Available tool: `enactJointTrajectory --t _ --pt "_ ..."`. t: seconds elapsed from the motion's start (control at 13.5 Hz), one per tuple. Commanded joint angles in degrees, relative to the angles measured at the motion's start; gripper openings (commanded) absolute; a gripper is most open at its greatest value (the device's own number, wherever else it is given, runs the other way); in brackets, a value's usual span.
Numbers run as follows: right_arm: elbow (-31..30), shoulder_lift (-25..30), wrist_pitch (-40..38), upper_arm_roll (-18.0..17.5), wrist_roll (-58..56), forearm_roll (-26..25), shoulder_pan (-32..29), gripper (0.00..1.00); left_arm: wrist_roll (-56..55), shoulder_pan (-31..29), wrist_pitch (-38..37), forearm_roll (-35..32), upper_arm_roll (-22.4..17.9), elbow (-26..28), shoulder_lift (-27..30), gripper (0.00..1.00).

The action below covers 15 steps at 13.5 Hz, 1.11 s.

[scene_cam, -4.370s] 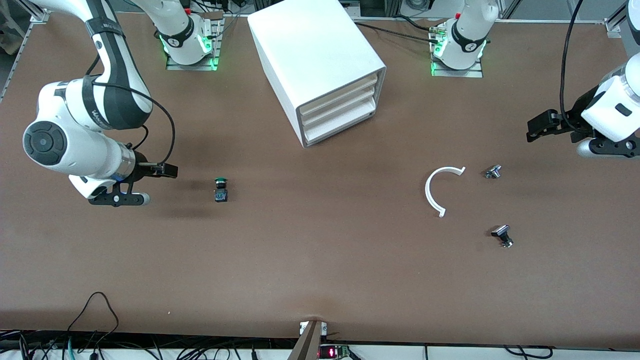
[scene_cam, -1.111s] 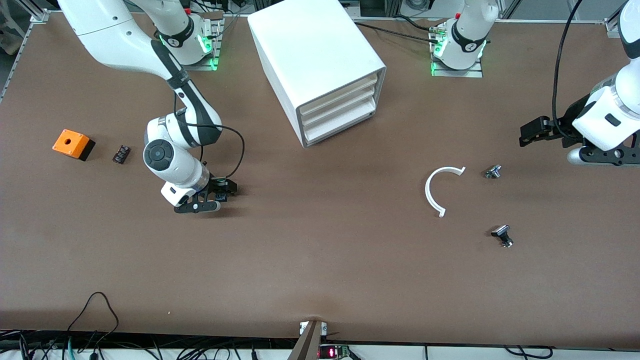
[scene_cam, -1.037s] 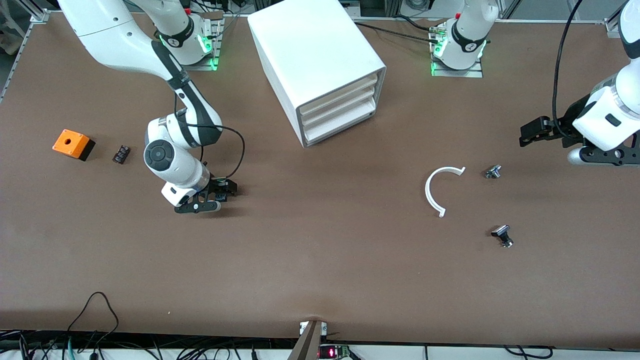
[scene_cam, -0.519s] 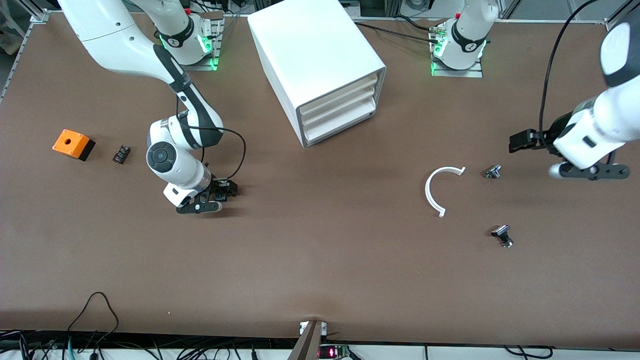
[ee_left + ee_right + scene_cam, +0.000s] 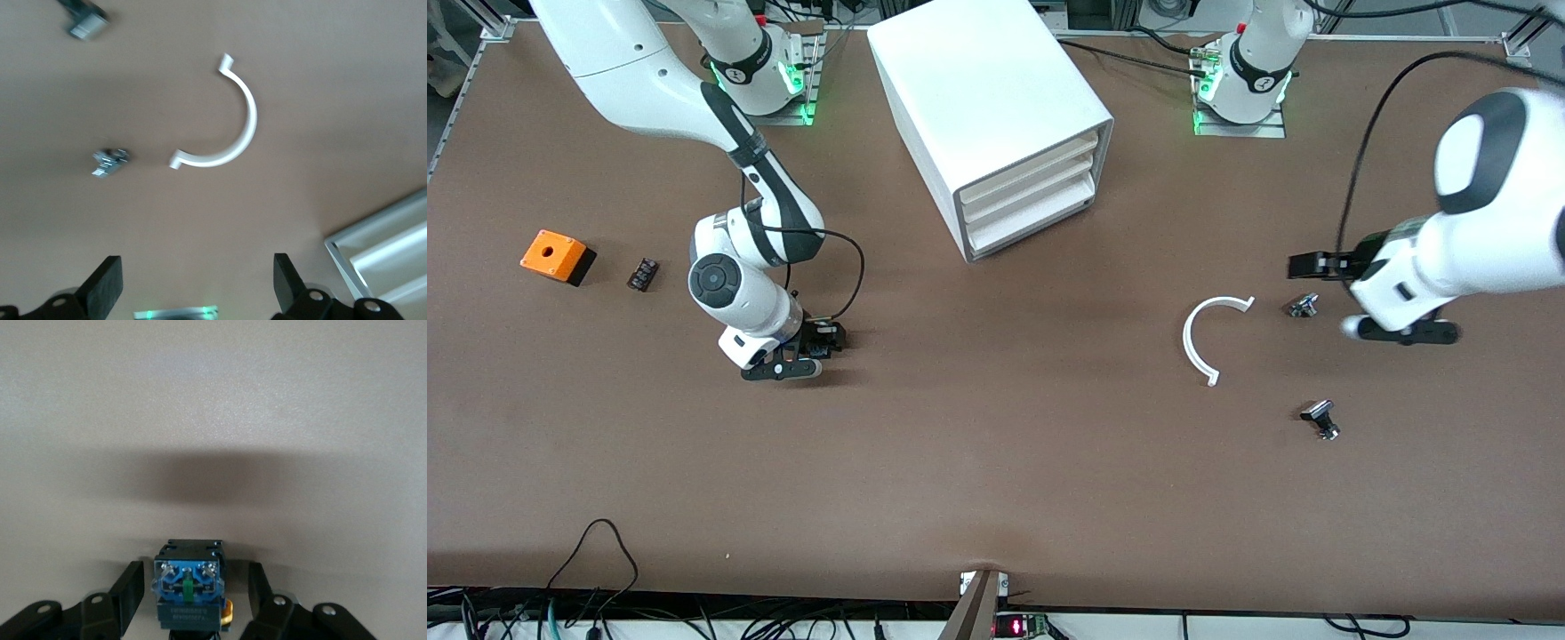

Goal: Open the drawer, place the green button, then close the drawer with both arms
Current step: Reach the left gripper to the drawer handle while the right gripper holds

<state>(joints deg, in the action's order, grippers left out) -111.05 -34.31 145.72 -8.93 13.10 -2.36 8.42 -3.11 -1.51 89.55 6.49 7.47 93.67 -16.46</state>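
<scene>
Brown table [image 5: 996, 462], cables along its near edge, right gripper [image 5: 193, 603] low toward the right arm's end, fingers spread around the button [image 5: 189, 592], not touching, left gripper [image 5: 193, 293] spread above white curved piece [image 5: 227, 127], drawer [image 5: 1032, 216] shut, cabinet [image 5: 983, 98] at the robots' edge

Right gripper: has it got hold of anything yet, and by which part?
Nothing is held yet. The right gripper is open around the button, a finger on each side of its black body with gaps showing. The left gripper is open and empty.
</scene>
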Motion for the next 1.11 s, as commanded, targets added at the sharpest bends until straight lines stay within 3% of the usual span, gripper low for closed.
enactJointTrajectory --t 0.0,0.44,0.74,1.04 --pt "0.66 -0.58 0.62 -0.03 -0.35 -0.63 -0.07 0.59 0.73 -0.16 3.24 3.60 2.63 3.88 -2.61 0.99" --pt "1.27 -0.32 0.61 -0.03 0.00 -0.54 -0.07 0.41 1.26 0.11 6.42 20.46 4.65 9.15 -6.82 0.99" --pt "1.71 -0.15 0.61 -0.03 0.00 -0.45 -0.07 0.29 1.79 1.51 9.76 26.71 6.67 13.20 -8.23 0.99" --pt "1.89 0.12 0.61 -0.03 -0.18 -0.54 -0.07 0.26 7.57 4.23 12.38 39.36 7.12 17.41 -11.57 0.99"
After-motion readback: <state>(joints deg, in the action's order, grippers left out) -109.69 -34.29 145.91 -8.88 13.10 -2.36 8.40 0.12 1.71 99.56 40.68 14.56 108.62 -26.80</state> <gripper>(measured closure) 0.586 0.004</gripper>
